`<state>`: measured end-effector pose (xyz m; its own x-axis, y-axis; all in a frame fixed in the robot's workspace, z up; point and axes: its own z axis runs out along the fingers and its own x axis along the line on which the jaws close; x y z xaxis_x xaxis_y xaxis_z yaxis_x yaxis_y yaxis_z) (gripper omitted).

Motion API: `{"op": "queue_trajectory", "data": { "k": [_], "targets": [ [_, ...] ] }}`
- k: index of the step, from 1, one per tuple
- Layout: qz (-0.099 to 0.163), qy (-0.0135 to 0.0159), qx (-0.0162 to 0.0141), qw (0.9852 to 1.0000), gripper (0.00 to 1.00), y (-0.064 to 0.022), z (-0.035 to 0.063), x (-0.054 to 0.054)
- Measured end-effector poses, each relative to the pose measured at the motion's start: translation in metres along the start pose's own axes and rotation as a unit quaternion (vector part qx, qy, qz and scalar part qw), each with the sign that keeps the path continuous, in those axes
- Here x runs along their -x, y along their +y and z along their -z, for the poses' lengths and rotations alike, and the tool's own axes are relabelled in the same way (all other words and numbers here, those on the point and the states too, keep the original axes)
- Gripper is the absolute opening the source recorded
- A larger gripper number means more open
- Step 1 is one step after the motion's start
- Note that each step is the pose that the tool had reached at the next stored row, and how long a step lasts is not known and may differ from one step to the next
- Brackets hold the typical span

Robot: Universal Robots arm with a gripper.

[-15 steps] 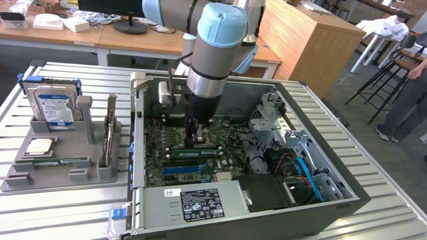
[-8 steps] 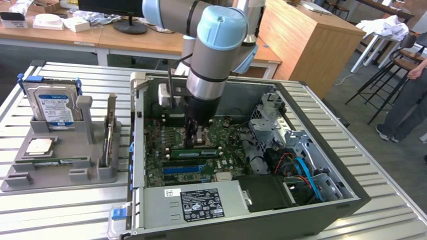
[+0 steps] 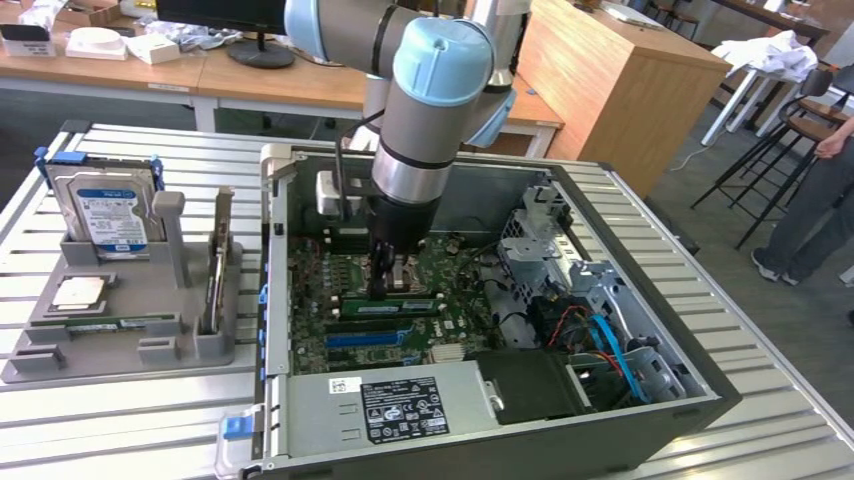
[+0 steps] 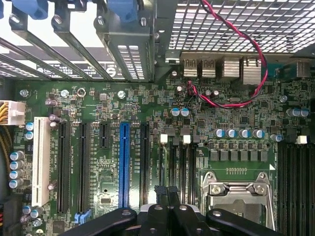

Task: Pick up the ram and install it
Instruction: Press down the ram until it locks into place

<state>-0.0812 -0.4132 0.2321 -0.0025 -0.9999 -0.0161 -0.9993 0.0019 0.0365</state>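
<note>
Jaws pressed together with nothing between them: your gripper [image 3: 390, 290] stands inside the open computer case [image 3: 694, 400], fingertips down on the top edge of the ram [image 3: 387, 306], the long green stick seated on edge in a slot on the motherboard [image 3: 461, 260]. From the wrist view, the closed fingertips [image 4: 166, 189] meet just beside the metal processor socket [image 4: 236, 189], with the blue expansion slot [image 4: 124, 164] and the dark slots alongside it lying beyond.

You can read the job as nearly finished. The stick is already off the grey parts tray [image 3: 80, 355] on the exterior view's left, where the blue-labelled hard drive [image 3: 110, 215] stands upright and a square silver processor chip [image 3: 80, 292] lies flat. What looks like a second green stick [image 3: 118, 322] stands on edge in a holder on that tray, untouched. Whether the ram is pushed fully home and its end latches have snapped over cannot be told from here; the stick looks level in its slot, and your shut fingers appear placed to press rather than to grasp.
</note>
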Motion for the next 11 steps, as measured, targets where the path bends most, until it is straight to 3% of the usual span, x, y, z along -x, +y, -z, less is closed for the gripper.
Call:
{"op": "queue_trajectory", "data": {
  "k": [11],
  "targets": [
    [0.000,-0.0005,0.0000,1.0000,0.10,0.0021,-0.0012,0.0001]
  ]
}}
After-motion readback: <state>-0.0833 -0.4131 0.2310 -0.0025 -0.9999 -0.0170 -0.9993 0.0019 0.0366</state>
